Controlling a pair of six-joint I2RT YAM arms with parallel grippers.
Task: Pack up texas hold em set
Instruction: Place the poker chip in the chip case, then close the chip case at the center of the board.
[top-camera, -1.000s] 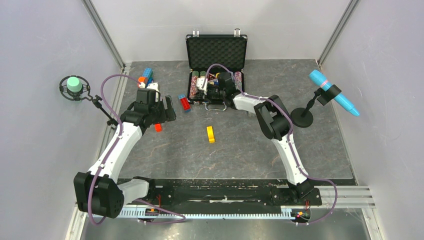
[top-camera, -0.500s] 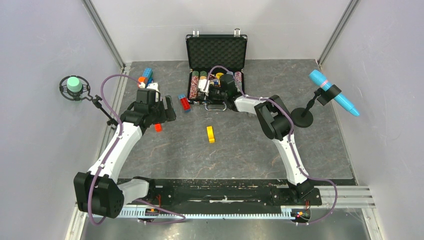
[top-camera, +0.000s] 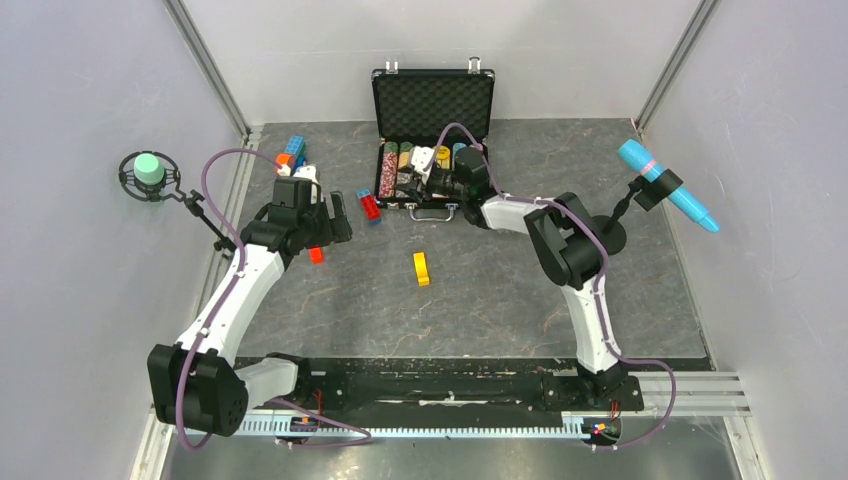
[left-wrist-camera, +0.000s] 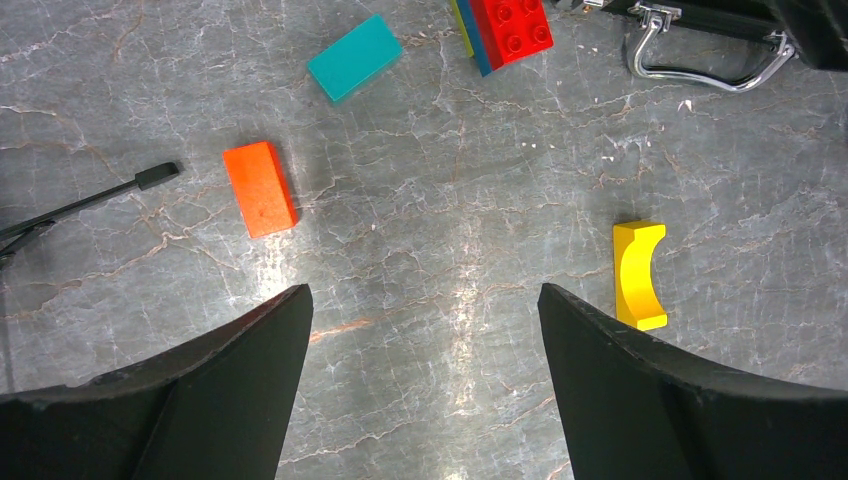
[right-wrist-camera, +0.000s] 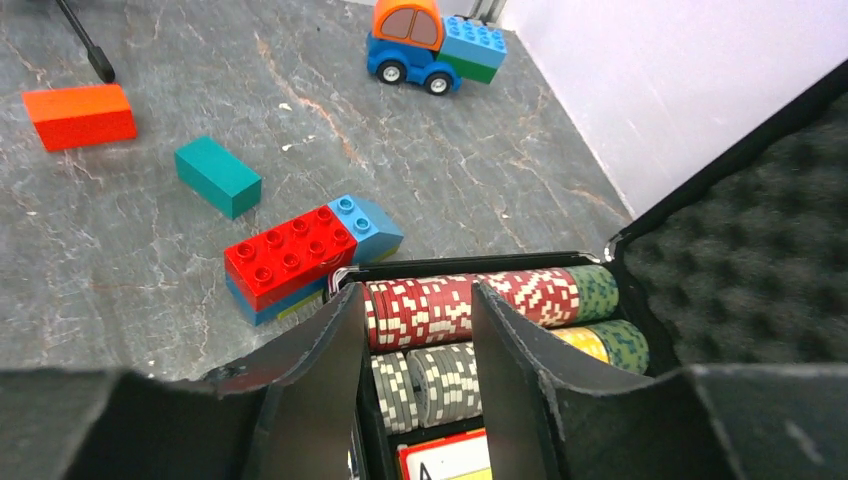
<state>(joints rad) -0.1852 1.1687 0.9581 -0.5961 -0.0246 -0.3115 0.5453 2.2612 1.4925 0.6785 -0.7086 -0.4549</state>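
Observation:
The black briefcase (top-camera: 432, 100) stands open at the back centre, its grey foam lid (right-wrist-camera: 760, 230) upright and its silver handle (left-wrist-camera: 705, 60) facing front. Rows of red chips (right-wrist-camera: 450, 305), grey pale-edged chips (right-wrist-camera: 430, 375) and green chips (right-wrist-camera: 600, 290) lie in it, with a card (right-wrist-camera: 440, 460) nearer the handle. My right gripper (right-wrist-camera: 415, 290) hovers over the chip rows (top-camera: 420, 172), jaws apart with nothing between them. My left gripper (left-wrist-camera: 425, 290) is open and empty above bare table, left of the case (top-camera: 330, 222).
A red and blue brick (right-wrist-camera: 300, 260), a teal block (right-wrist-camera: 217, 176) and an orange block (left-wrist-camera: 259, 188) lie left of the case. A yellow block (top-camera: 421, 268) sits mid-table. A toy car (right-wrist-camera: 435, 40) stands far left. A black stand holding a big blue pen-shaped object (top-camera: 605, 235) is right.
My right gripper and wrist have shifted a little to the right over the case, and the right elbow has swung right. The left arm has not moved.

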